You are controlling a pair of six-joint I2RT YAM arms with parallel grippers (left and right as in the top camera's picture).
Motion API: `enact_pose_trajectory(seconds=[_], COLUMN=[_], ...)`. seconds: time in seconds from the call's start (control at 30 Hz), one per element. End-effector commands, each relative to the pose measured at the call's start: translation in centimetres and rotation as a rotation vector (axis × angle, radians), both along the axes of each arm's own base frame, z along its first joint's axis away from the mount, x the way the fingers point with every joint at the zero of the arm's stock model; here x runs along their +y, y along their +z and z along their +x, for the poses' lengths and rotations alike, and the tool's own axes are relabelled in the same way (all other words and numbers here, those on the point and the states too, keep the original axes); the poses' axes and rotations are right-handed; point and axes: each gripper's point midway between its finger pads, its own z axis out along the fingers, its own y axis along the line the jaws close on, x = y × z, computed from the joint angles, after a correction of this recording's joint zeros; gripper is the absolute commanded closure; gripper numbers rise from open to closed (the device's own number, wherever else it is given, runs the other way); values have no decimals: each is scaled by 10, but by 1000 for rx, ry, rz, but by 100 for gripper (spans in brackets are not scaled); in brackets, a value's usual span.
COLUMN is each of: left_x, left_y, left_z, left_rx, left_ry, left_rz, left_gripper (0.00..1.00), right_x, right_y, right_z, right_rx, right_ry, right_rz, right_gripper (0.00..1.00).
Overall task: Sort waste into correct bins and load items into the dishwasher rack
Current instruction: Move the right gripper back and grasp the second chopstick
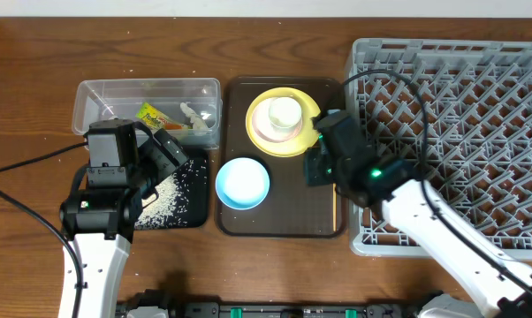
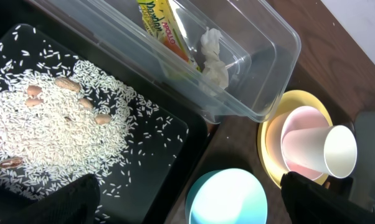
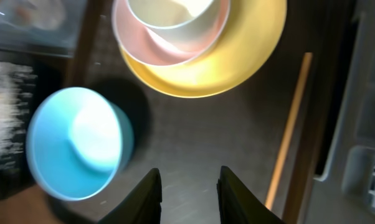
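The yellow-green wrapper (image 2: pixel 159 22) and white tissue (image 2: pixel 215 59) lie in the clear tub (image 1: pixel 147 93). Rice crumbs (image 2: pixel 63 137) cover the black tray (image 1: pixel 195 208). On the yellow plate (image 1: pixel 310 110) sits a pink bowl (image 2: pixel 299 134) with a white cup (image 2: pixel 337 152) tilted inside it. The light blue bowl (image 1: pixel 242 183) stands in front of them. One chopstick (image 3: pixel 290 124) lies along the brown tray's right edge. My left gripper (image 2: pixel 194 199) hangs wide open over the black tray, left of the blue bowl. My right gripper (image 3: pixel 189 183) is open over bare brown tray, holding nothing. The dishwasher rack (image 1: pixel 460 132) is at the right.
The plate, bowls and chopstick rest on a dark brown serving tray (image 1: pixel 279 216) between the black tray and the rack. A few brown nut-like bits (image 2: pixel 35 93) lie in the rice. Black cables run over the table's left side and over the rack.
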Motion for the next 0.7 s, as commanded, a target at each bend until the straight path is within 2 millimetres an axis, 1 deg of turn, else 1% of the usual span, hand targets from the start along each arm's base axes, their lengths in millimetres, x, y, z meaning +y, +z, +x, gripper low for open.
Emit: enact_pose_trajectory(seconds=[0.0, 0.17, 0.3, 0.43, 0.67], left_x=[3, 3, 3, 3, 3], left_y=[5, 4, 4, 5, 4], left_z=[2, 2, 2, 2, 2], left_rx=[-10, -10, -10, -10, -10], left_ry=[11, 11, 11, 11, 11], left_rz=[6, 6, 6, 6, 6], left_gripper=[5, 5, 5, 5, 5], right_x=[-7, -19, -23, -26, -32], right_y=[-9, -37, -64, -87, -115], right_z=[9, 6, 3, 0, -5], right_rx=[-59, -34, 26, 73, 136], right_ry=[-81, -160, -160, -163, -214], right_rz=[-136, -268, -328, -370, -409], right_gripper=[70, 66, 64, 62, 58])
